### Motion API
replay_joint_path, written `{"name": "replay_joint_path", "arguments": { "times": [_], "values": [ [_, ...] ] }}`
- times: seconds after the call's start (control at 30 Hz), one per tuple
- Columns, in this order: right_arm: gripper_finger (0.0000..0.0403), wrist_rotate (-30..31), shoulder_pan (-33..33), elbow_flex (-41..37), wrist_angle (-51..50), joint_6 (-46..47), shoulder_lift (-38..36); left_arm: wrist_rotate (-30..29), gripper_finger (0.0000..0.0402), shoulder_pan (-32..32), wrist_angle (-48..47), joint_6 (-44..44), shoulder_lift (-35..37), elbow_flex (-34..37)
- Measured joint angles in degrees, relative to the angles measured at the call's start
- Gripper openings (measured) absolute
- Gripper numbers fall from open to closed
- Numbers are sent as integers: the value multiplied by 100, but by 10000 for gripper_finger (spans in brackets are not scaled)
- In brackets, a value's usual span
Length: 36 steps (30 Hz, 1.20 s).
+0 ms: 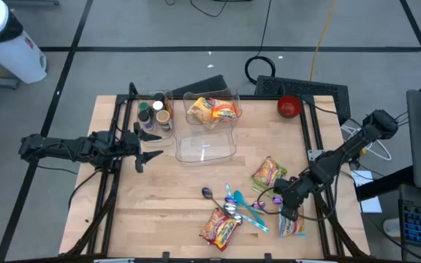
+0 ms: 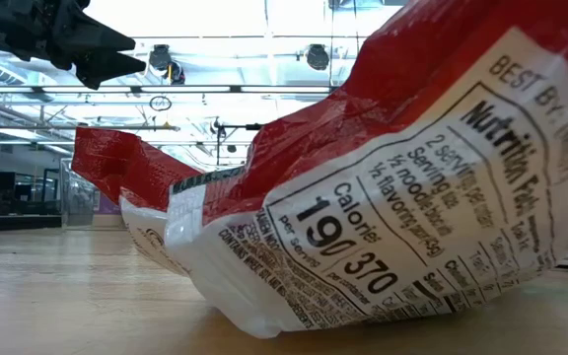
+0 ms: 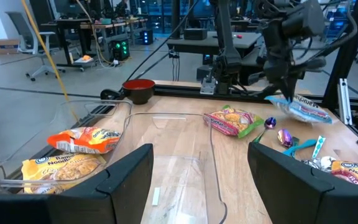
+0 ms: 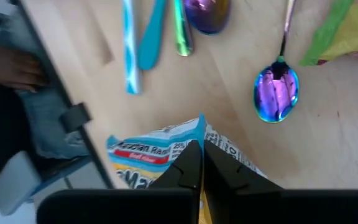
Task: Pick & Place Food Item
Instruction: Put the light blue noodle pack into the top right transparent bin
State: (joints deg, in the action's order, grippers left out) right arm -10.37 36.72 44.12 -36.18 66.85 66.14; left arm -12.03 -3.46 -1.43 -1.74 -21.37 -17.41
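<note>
My right gripper (image 1: 286, 210) is near the table's front right, shut on a blue-and-white noodle packet (image 1: 292, 226). The packet also shows in the left wrist view (image 3: 300, 111). My left gripper (image 1: 143, 150) is open and empty, level, just left of a clear plastic bin (image 1: 207, 142). Another clear bin behind it holds two orange-yellow noodle packets (image 1: 212, 109). A green-edged packet (image 1: 269, 174) and a red packet (image 1: 220, 226) lie flat on the table. The red packet fills the low view (image 2: 412, 197). My right gripper pinches the blue-and-white packet by an upper edge (image 4: 199, 132) between its two shut fingers (image 4: 190, 167). The fingers come from above, slanting down. In the left wrist view the packet hangs tilted below the fingers, seemingly clear of the table.
Several shiny spoons and teal utensils (image 1: 236, 206) lie between the red packet and my right gripper. A red bowl (image 1: 289, 107) stands at the far right. Small bottles (image 1: 156, 117) stand left of the bin. Bare wood lies at the near left.
</note>
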Motion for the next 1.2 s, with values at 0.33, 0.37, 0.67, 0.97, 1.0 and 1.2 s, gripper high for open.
{"name": "replay_joint_path", "arguments": {
  "times": [0.33, 0.37, 0.67, 0.97, 1.0, 1.2],
  "values": [
    [0, 128, 59, 0, 585, 151, -985, 0, 271, 2, -2, 0, 2, 0],
    [0, 136, 94, 0, 678, 151, -1102, 0, 271, 0, -2, 1, 2, 0],
    [0, 1048, 73, 0, 1428, -698, -1890, 0, 271, 1, 1, 2, 1, 0],
    [0, 3899, -172, -466, 3918, -4308, -1713, 0, 271, 1, 121, 1, 0, 0],
    [0, 4130, -243, -658, 4458, -4656, -1667, 0, 271, 1, 236, 0, 0, 0],
    [0, 4356, -975, -1934, 8139, -6335, -1454, 28, 271, -3, 1366, -447, 2, 0]
  ]
}}
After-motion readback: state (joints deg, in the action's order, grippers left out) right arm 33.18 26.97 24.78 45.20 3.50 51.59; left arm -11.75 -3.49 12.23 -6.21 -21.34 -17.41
